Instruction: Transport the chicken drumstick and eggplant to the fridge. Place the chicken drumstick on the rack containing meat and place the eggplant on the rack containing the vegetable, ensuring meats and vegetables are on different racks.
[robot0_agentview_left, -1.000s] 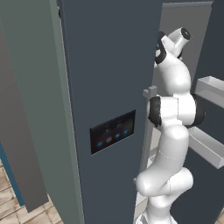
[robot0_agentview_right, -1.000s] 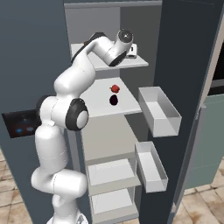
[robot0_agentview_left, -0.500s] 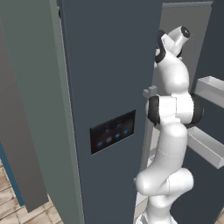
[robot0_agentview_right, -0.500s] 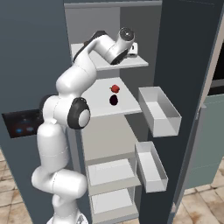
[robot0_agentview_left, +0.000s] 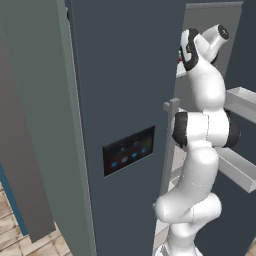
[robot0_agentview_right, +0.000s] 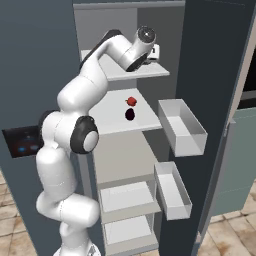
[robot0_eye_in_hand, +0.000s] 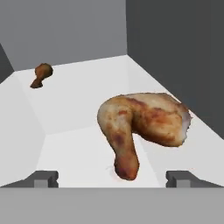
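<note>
Gripper (robot0_eye_in_hand: 112, 178) jaws stand wide apart over the top shelf (robot0_agentview_right: 131, 75) of the fridge (robot0_agentview_right: 40, 65), and they grip nothing — in the hand view the two dark fingertips (robot0_eye_in_hand: 43, 178) sit at either side of the frame with clear space between them. Just ahead of them, the chicken drumstick (robot0_eye_in_hand: 142, 127) lies on the pale shelf floor, its thin bone end pointing toward the gripper and its fat end swung off to the right, free of both tips. Farther back on that same shelf, near the left rear corner, rests a second, smaller drumstick (robot0_eye_in_hand: 40, 74).

Over in the right base view, the white arm reaches up and into that top shelf with its wrist bent inward. One shelf below (robot0_agentview_right: 117, 120), the eggplant (robot0_agentview_right: 130, 114) sits dark and oval, just beside a small red vegetable (robot0_agentview_right: 131, 101) — well apart from the meat above. On the open door hang two pale bins (robot0_agentview_right: 182, 127).
</note>
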